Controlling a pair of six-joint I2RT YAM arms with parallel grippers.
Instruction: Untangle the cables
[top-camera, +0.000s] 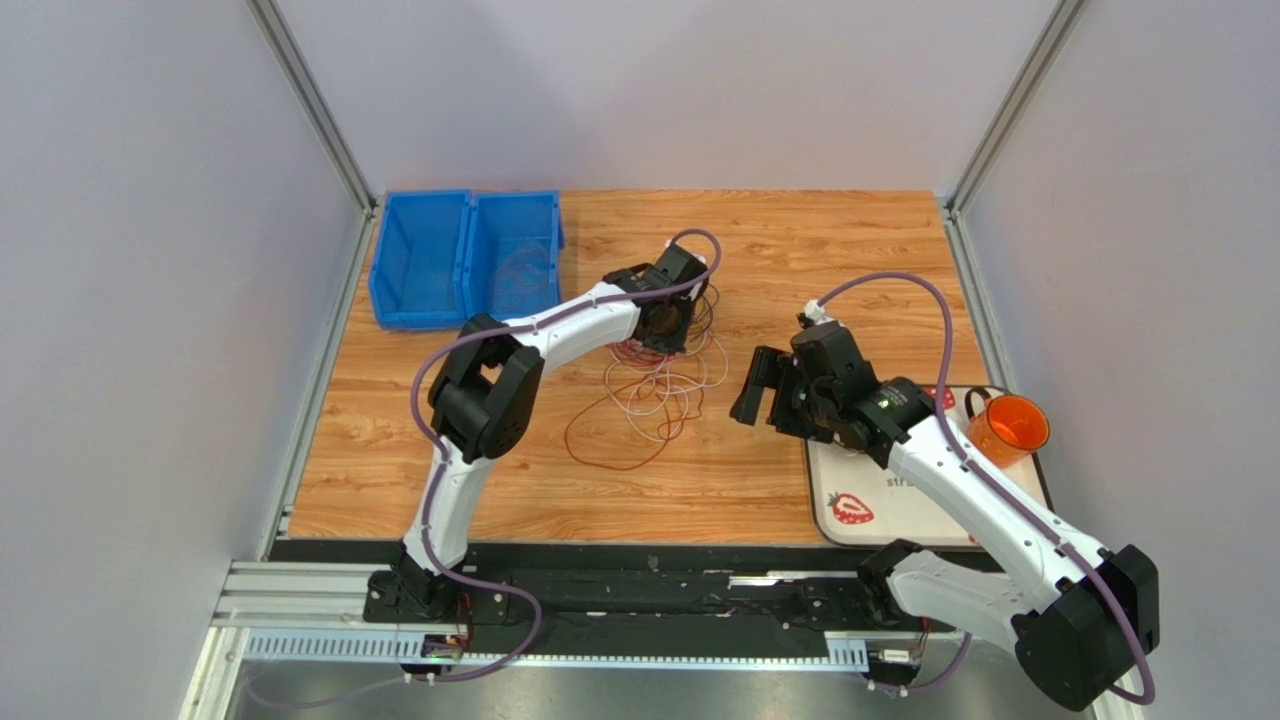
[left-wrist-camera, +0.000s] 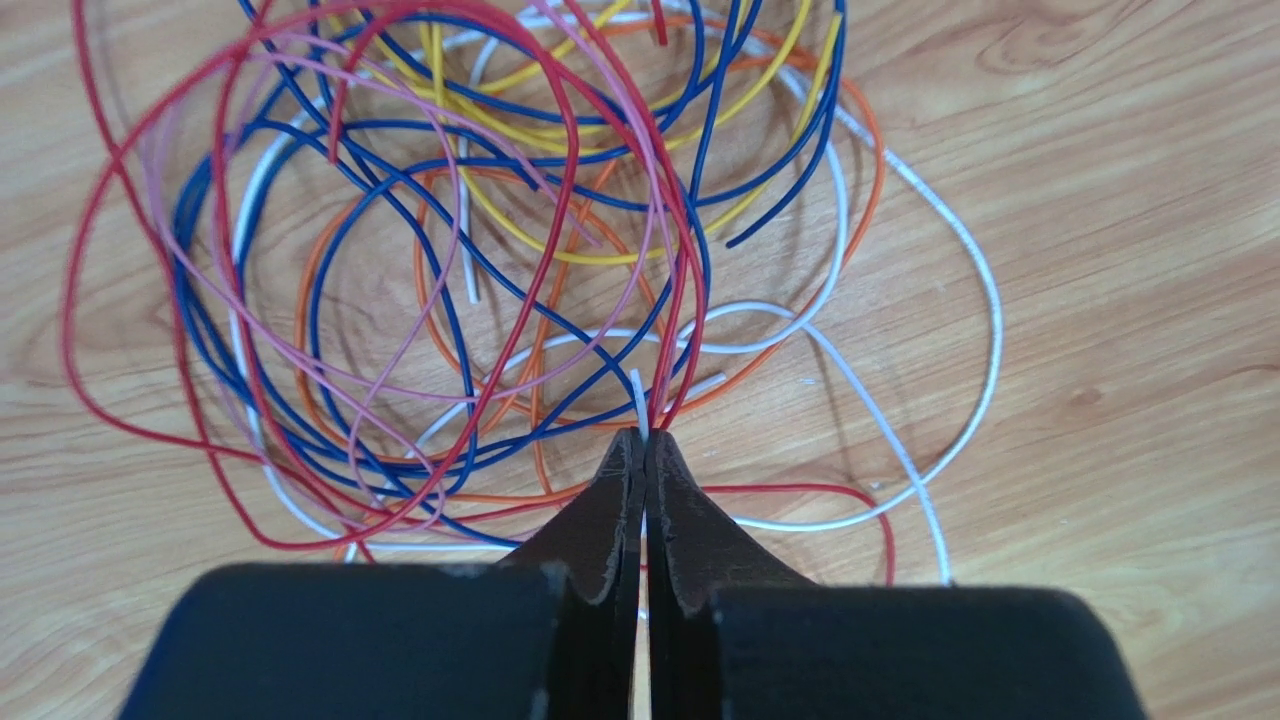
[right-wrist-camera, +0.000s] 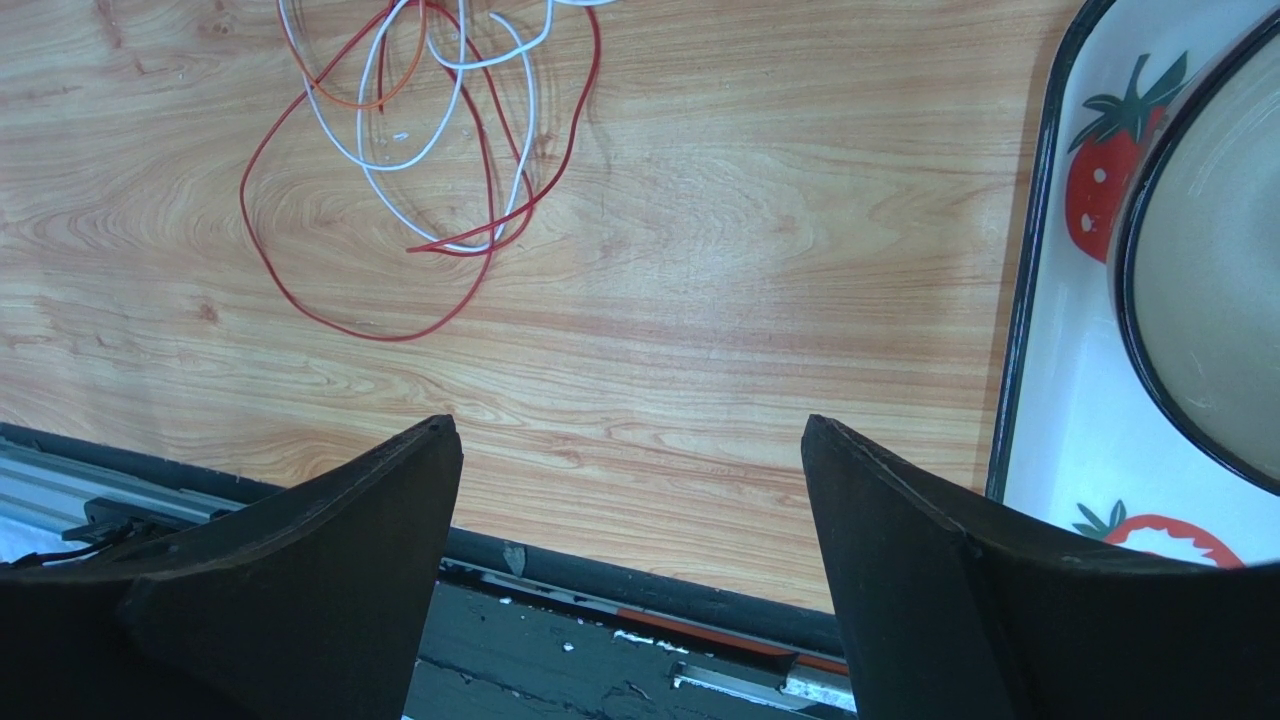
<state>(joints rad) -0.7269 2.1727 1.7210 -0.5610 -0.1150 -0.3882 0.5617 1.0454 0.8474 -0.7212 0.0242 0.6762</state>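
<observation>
Seemingly the step in hand is a first pull: the left gripper (left-wrist-camera: 646, 438) has its jaws pressed together on a few strands, red and white among them, at the edge of the dense knot of cables (left-wrist-camera: 496, 255). The tangle lies about mid-way across the table (top-camera: 842, 255), with loose red and white loops trailing nearer. The right gripper (right-wrist-camera: 631, 435) hangs right of the heap, jaws wide apart on nothing, just beside the tray (right-wrist-camera: 1037, 225). Next, I judge, the left should draw its strands away while the right pins or takes another loop, or the whole bundle may drag along. Exactly which strands are pinched is hard to tell, as they vanish between the fingertips. The tangle runs off the edge of the left wrist view. From above the arm covers part of it, and the wires are too fine to sort by colour.
</observation>
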